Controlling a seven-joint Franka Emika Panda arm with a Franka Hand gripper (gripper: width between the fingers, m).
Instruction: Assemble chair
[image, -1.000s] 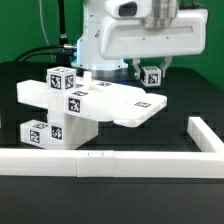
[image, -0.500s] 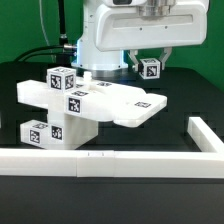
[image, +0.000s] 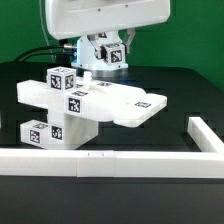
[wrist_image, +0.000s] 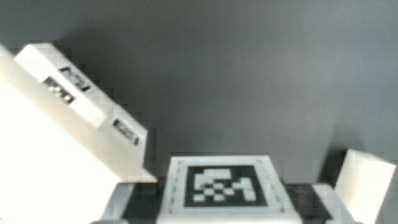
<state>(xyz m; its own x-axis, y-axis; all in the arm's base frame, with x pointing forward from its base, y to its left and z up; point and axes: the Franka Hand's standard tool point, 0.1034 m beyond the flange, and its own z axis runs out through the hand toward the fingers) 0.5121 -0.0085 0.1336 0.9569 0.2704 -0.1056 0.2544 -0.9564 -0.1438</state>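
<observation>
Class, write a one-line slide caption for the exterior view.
Gripper shut on a tagged white chair part, held above the partly assembled chair.

Arm (image: 105, 18) cut off by exterior view's top edge; that edge also cuts off upper part of hand (image: 109, 60). Tagged block (image: 111, 57) in hand only partly seen, fingers showing on both sides of it. Wrist view blurred: tagged block (wrist_image: 221, 184) cut by frame edge, chair assembly (wrist_image: 63, 110) cropped, its tag patterns unreadable. Border rail (image: 100, 160) runs out of frame.

Open black table (image: 175, 95) beside the chair (image: 85, 105); border rail (image: 110, 160) blocks front.
</observation>
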